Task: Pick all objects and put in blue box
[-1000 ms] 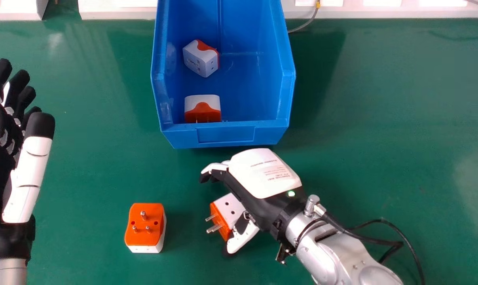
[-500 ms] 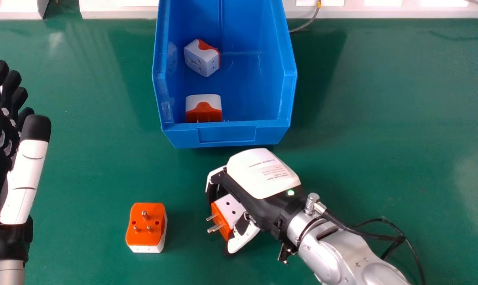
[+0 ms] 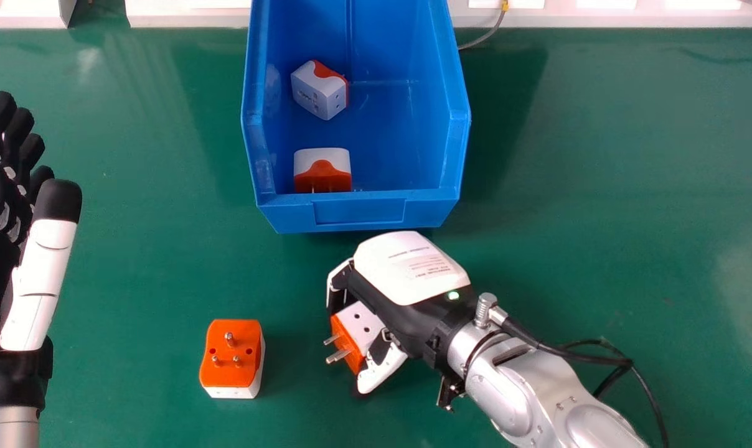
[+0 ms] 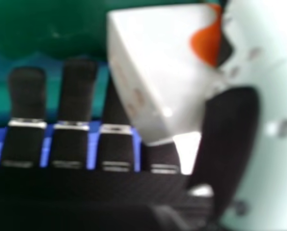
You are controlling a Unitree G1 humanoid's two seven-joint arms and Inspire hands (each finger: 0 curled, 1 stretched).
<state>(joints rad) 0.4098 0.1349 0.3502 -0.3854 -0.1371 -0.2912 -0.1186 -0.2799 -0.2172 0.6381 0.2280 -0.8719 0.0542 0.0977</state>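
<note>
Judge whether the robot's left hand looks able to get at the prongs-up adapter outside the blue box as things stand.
Probably yes: the left hand looks open, nothing stands between it and the prongs-up adapter, and the right hand, gripping another adapter, is on its far side.

In the blue box (image 3: 360,214) sit a front plug (image 3: 322,173) by the near wall and a back plug (image 3: 317,92) farther in, both orange and white. The right hand (image 3: 407,267) curls round a third plug (image 3: 357,326) near the box. A fourth plug (image 3: 230,361) sits on the green table (image 3: 133,261), pins up. The left hand (image 3: 43,261) is at the left edge, fingers straight
</note>
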